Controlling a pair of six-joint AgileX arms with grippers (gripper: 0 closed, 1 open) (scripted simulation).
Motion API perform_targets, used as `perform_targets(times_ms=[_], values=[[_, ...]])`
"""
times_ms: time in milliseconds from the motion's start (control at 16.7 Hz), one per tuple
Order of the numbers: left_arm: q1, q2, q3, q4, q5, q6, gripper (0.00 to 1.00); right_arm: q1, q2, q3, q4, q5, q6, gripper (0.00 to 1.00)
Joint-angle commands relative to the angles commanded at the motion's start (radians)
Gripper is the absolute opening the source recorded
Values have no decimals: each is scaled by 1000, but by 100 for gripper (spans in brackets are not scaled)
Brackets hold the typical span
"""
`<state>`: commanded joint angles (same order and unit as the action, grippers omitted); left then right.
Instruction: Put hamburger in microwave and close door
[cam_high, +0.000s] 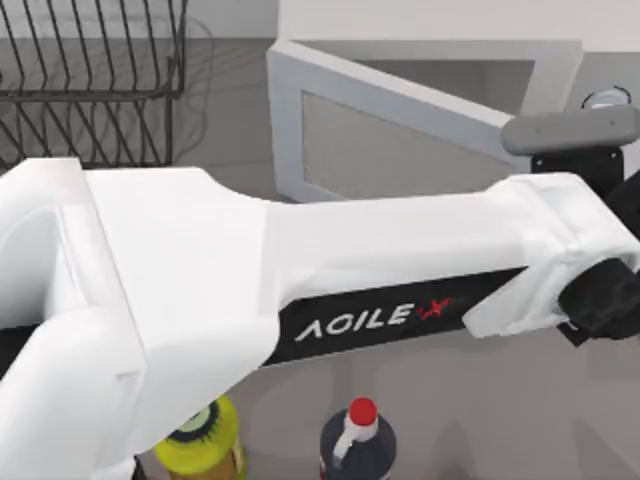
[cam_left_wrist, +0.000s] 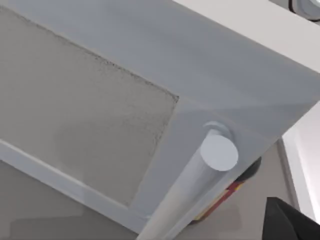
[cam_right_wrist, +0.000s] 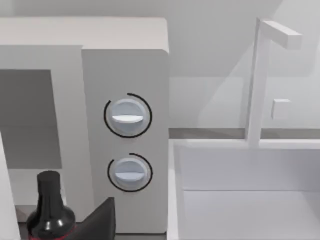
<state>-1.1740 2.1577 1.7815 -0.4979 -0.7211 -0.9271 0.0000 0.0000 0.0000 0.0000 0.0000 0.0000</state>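
The left arm (cam_high: 300, 300) stretches across the desk (cam_high: 480, 420), covering much of it. Behind it stands a dark wire rack (cam_high: 90, 80), in front of it a yellow bottle (cam_high: 200, 440) and a dark red-capped bottle (cam_high: 357, 440). The door (cam_high: 390, 140) of the microwave (cam_right_wrist: 125, 135) is swung half open; its bar handle (cam_left_wrist: 185, 190) looms close in the left wrist view. I cannot tell either gripper's state. The hamburger's place is hidden.

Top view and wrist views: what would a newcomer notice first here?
First, the big white left arm stretched across the table from the left, reaching toward the microwave at the back. Next, the door, standing partly open; the left wrist view shows its bar handle close up. Two bottles stand at the table's near edge.
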Motion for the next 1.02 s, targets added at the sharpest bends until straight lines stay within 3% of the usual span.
perform_targets(times_ms=[360, 780, 1020], values=[[146, 144, 201, 43, 98, 135, 0, 0, 0, 0, 0, 0, 0, 100], [149, 173, 270, 40, 116, 140, 0, 0, 0, 0, 0, 0, 0, 100], [184, 300, 461, -32, 140, 166, 0, 0, 0, 0, 0, 0, 0, 100]])
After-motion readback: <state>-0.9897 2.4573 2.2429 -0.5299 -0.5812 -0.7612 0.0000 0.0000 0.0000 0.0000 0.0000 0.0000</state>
